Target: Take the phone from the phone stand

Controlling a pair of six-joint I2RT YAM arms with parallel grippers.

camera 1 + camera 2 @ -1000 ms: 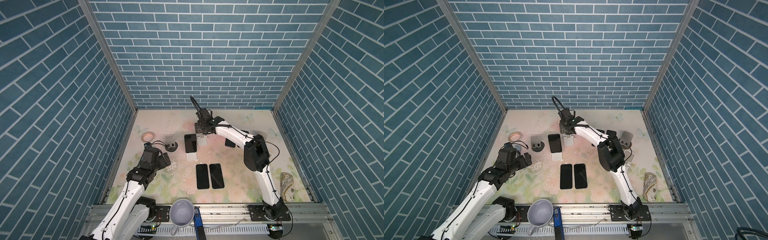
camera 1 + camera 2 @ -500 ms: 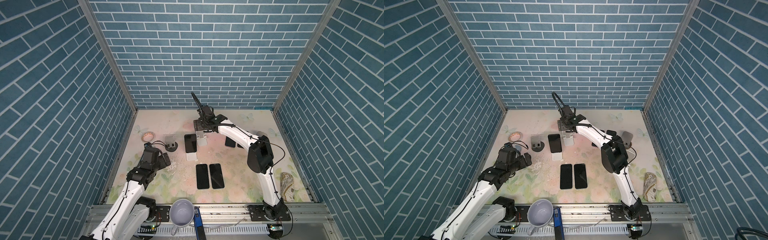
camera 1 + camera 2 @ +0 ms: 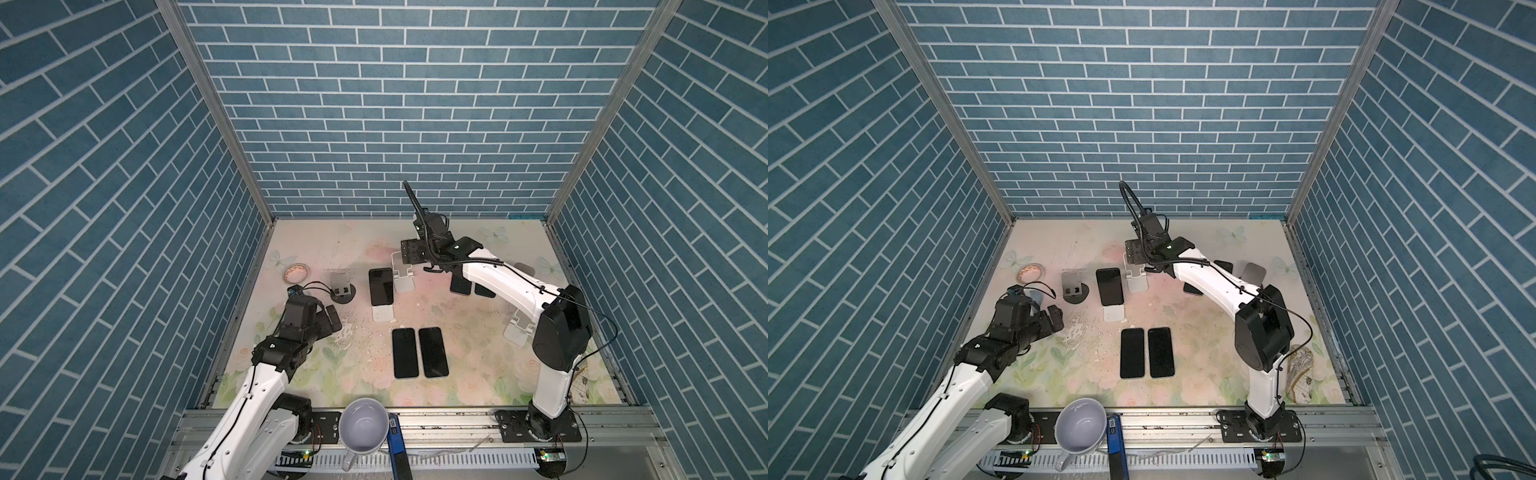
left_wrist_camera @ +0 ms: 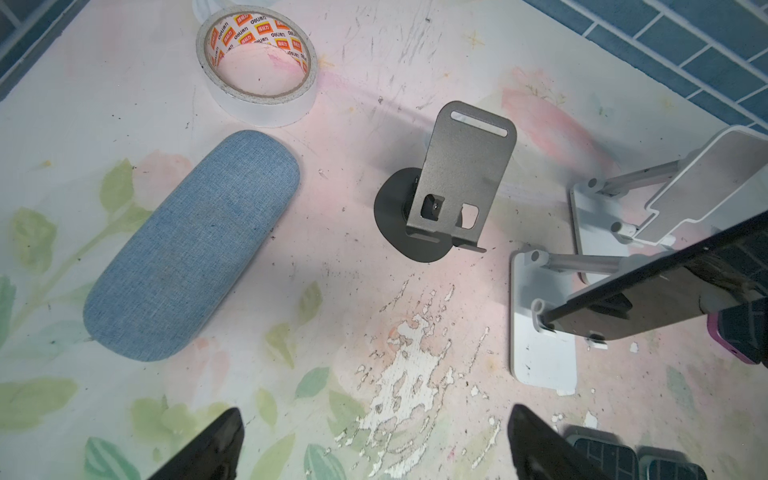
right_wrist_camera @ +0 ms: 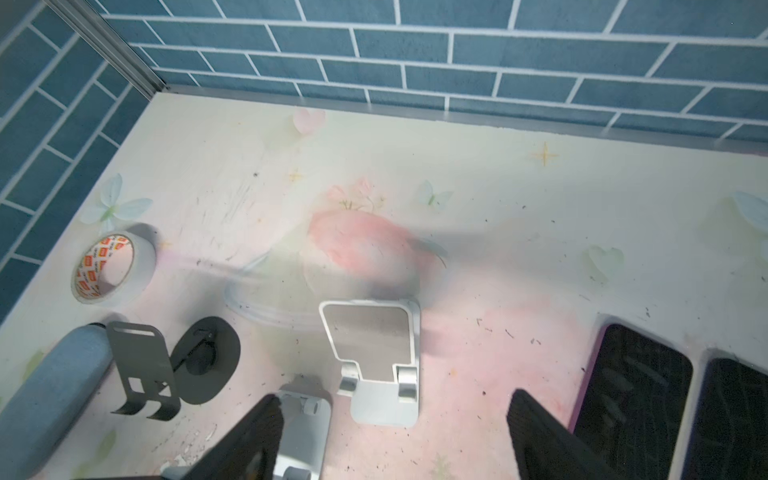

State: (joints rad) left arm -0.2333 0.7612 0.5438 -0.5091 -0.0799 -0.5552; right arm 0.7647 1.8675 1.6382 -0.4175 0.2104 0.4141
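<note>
- Currently, in both top views, the black slab-shaped phone (image 3: 381, 286) leans on the white folding plastic phone stand (image 3: 381, 314), a little left of frame centre. It has not been lifted.
- Top views: the right gripper (image 3: 409, 254) hovers above frame centre, over a second, empty white stand (image 3: 404, 282) just right of the loaded one. The left gripper (image 3: 332, 318) hangs low at centre left, apart from the phone and near a grey metal stand on a round base (image 3: 343, 287).
- Top views: a pair of black phones (image 3: 405, 353) lies flat, side by side, below frame centre and off any stand.
- Left wrist view: the jaws are spread wide and empty, with only the floral printed table (image 4: 332, 291) between them. The phone (image 4: 665, 291) shows edge-on and tilted, its lower edge on the stand's lip. A blue fabric oval case (image 4: 191, 249) and a white tape roll (image 4: 257, 62) lie left of the grey stand.
- Right wrist view: the jaws are parted and grip nothing. The empty white stand (image 5: 370, 345) sits just ahead of the fingertips. Part of the loaded stand (image 5: 305, 428) shows by one finger, but the phone itself cannot be made out here.
- Progress, as a judgement: nothing is done yet, since there is no contact with the phone. What is left is to approach the phone, close on its edges, lift it clear of the lip and set it down.
</note>
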